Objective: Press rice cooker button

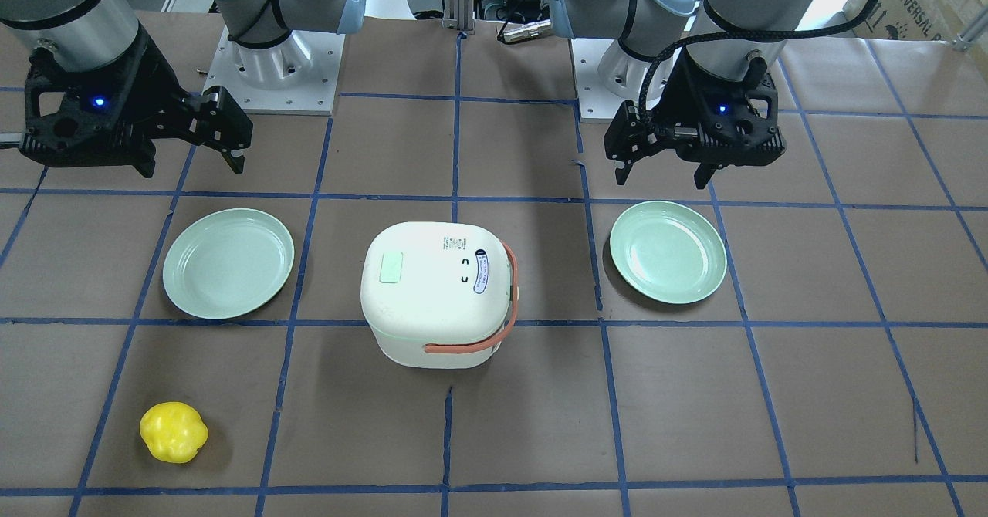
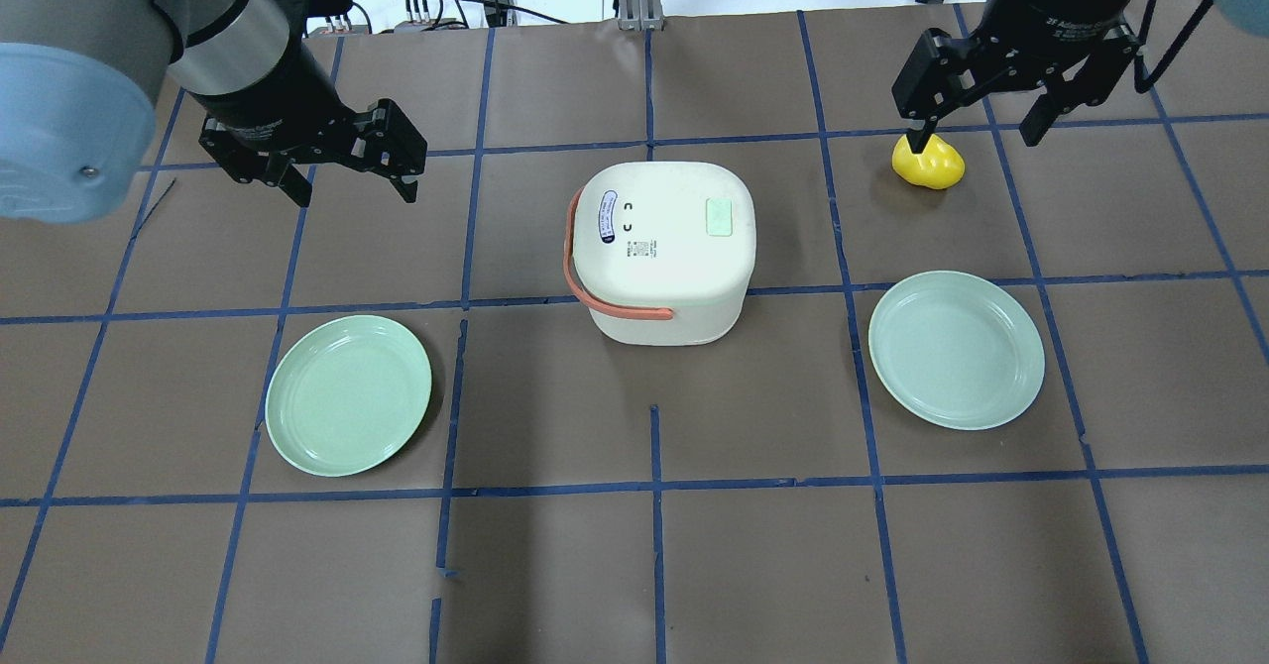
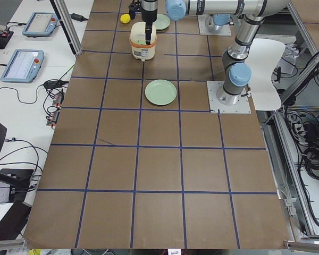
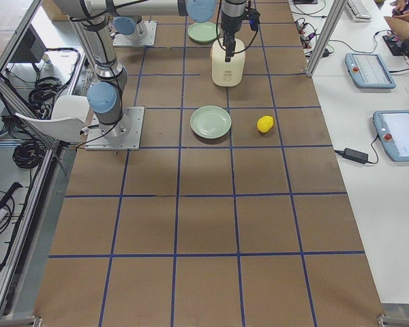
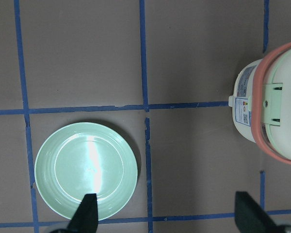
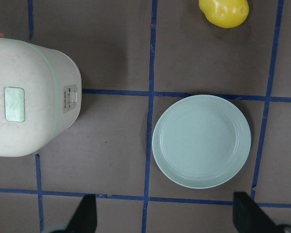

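Note:
The white rice cooker (image 2: 664, 248) with an orange handle stands at the table's middle, also in the front view (image 1: 436, 293). A pale green rectangular button (image 2: 719, 216) sits on its lid, seen too in the front view (image 1: 392, 268) and the right wrist view (image 6: 14, 103). My left gripper (image 2: 352, 191) hovers open and empty to the cooker's left, above the table. My right gripper (image 2: 977, 139) hovers open and empty to the cooker's far right, over the right plate. Neither touches the cooker.
A pale green plate (image 2: 349, 394) lies under my left side, another plate (image 2: 957, 349) on my right side. A yellow bumpy object (image 2: 929, 164) lies beyond the right plate. Blue tape lines grid the brown table.

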{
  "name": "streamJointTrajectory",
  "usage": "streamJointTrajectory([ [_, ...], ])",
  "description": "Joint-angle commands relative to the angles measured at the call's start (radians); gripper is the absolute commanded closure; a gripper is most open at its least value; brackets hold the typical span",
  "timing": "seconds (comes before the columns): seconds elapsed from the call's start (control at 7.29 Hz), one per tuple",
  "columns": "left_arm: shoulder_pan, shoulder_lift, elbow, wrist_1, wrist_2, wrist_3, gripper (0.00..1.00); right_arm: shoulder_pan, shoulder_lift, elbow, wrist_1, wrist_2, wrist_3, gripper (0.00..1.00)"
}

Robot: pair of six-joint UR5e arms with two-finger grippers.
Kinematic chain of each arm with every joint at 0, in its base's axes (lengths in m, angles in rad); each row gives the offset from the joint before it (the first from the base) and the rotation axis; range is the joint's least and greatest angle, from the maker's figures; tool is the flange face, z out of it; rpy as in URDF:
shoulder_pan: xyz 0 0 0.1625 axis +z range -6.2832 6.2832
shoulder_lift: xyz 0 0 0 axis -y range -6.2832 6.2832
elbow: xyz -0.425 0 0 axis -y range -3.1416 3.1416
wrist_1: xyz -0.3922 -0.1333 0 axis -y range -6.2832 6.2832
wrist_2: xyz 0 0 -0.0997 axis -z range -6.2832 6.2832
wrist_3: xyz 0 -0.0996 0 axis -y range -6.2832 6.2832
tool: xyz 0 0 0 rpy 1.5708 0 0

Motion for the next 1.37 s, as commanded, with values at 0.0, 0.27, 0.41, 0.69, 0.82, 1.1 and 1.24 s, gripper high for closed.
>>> streamJointTrajectory([
  [0.0, 0.000, 0.000, 0.000, 0.000, 0.001, 0.000, 0.00, 0.000, 0.000, 0.000, 0.001, 0.000, 0.000, 0.00],
  [0.27, 0.000, 0.000, 0.000, 0.000, 0.000, 0.000, 0.00, 0.000, -0.004, 0.017, -0.001, 0.008, -0.014, 0.00],
  [0.41, 0.001, 0.000, 0.000, 0.000, 0.001, 0.000, 0.00, 0.002, -0.001, 0.003, -0.001, 0.009, 0.003, 0.00],
  [0.69, 0.000, 0.000, 0.000, 0.000, 0.000, 0.000, 0.00, 0.046, 0.026, 0.003, -0.025, 0.021, 0.062, 0.02],
  [0.82, 0.000, 0.000, 0.000, 0.000, 0.001, 0.000, 0.00, 0.069, 0.061, -0.001, -0.104, 0.020, 0.081, 0.03],
  [1.1, 0.000, 0.000, 0.000, 0.000, 0.000, 0.000, 0.00, 0.141, 0.130, -0.029, -0.190, 0.024, 0.226, 0.26],
  [1.24, 0.001, 0.000, 0.000, 0.000, 0.001, 0.000, 0.00, 0.187, 0.167, -0.044, -0.208, 0.023, 0.248, 0.51],
])
